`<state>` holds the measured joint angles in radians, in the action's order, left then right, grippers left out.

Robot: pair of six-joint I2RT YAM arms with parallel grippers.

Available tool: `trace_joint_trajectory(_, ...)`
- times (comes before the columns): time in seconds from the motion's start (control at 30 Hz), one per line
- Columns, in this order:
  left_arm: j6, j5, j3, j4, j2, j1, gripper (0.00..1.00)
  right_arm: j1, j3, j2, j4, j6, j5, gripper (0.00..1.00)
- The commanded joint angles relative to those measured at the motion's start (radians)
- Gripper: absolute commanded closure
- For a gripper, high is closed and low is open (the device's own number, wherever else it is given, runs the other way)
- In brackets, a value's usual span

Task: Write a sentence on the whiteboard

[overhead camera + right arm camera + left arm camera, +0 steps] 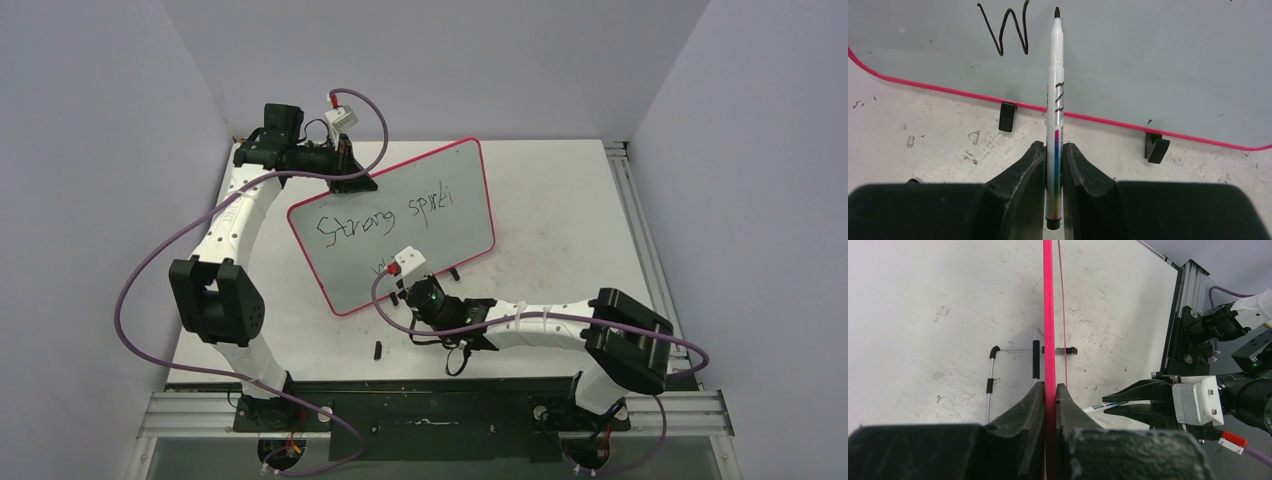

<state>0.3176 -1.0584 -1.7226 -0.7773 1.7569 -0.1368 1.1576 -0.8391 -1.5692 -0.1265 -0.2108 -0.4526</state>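
Note:
The whiteboard (455, 225) stands tilted on the table, with a pink-red rim and black feet (1007, 116). The sentence (385, 212) reads "Strong spirit" on its first line, and a "W" (1008, 30) starts the second line. My left gripper (355, 180) is shut on the board's upper left rim (1048, 315), seen edge-on between its fingers (1050, 390). My right gripper (405, 290) is shut on a white marker (1055, 80) at the board's lower edge. The marker's black tip is at the board just right of the "W". The right gripper also shows in the left wrist view (1128, 402).
A small black marker cap (379, 349) lies on the tabletop near the front edge. The board's wire stand (990, 385) rests behind it. An aluminium rail (640, 230) runs along the table's right side. Grey walls enclose the table.

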Motion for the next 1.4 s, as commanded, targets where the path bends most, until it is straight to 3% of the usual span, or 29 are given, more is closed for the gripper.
trace_joint_trajectory(0.0,0.025,0.013,0.05,-0.12,0.013,-0.04,1.0,-0.017,-0.007,-0.025,-0.052,-0.004,0.011,0.95)
trace_joint_trajectory(0.83,0.026,0.009,0.049,-0.12,0.007,-0.039,1.0,0.012,0.055,-0.054,-0.021,-0.106,0.022,0.95)
trace_joint_trajectory(1.37,0.025,0.011,0.047,-0.12,0.009,-0.038,1.0,0.032,-0.087,0.017,0.027,0.03,-0.075,0.95)
